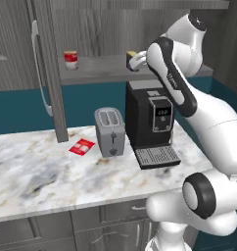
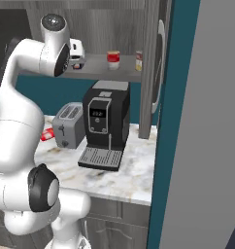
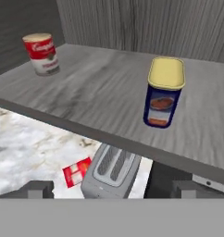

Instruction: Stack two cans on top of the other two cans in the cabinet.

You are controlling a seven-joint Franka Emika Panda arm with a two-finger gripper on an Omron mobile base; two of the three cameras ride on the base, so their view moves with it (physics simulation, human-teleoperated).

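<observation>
Toaster (image 3: 111,172) below shelf edge. Left on cabinet (image 3: 100,99) shelf: red can (image 3: 41,53), upright, well apart. Right: blue can (image 3: 163,92), upright, ahead of gripper (image 3: 113,189); jaws spread wide, empty, likely lining up grasp.

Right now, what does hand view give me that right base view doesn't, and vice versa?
Hand view: the blue can with its yellow lid, upright on the shelf board, label facing the camera. Right base view: the coffee machine front-on, a pale can at the shelf's right end, the cabinet door handle. Both: the red can, the toaster, the red packet on the counter.
</observation>
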